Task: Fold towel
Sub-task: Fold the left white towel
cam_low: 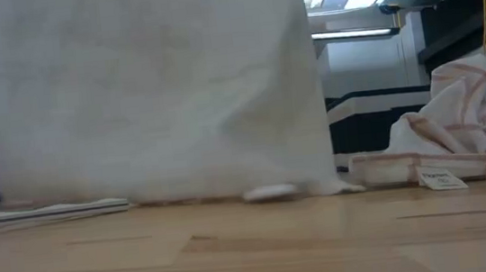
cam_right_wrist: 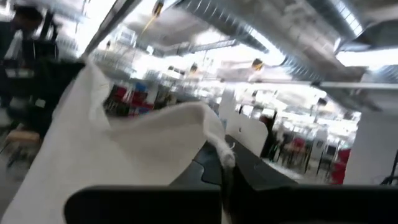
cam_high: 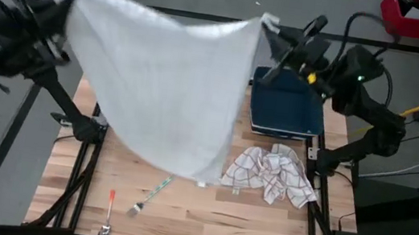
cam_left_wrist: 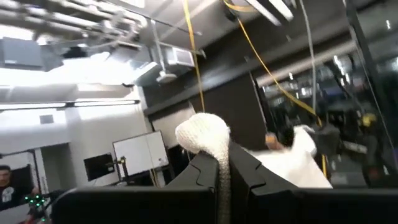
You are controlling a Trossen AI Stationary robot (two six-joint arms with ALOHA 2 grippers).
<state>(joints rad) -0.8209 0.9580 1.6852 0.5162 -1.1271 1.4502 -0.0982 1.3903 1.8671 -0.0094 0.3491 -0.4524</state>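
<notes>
- Hanging as a limp sheet between both raised arms, the white towel (cam_high: 158, 78) sagging in the middle, lower edge brushing the worktop (cam_high: 204, 222).
- Left tool (cam_high: 61, 2) clamping one top corner; right tool (cam_high: 272, 27) clamping the other.
- Judging light, soft, floppy; likely swinging and creasing easily.
- Gripping best at corners, keeping the top edge taut.

Table: light wooden top (cam_high: 204, 218) in a black metal frame (cam_high: 317, 221).
Floor: grey (cam_high: 10, 156) around the table.
Ceiling: exposed silver ducts (cam_right_wrist: 261, 31) and pipes, bright strip lights (cam_low: 354, 32).
Walls: dark panels (cam_left_wrist: 230, 112) beside a pale wall (cam_left_wrist: 81, 134).
Furniture: whiteboard (cam_left_wrist: 142, 155) on a stand.
</notes>
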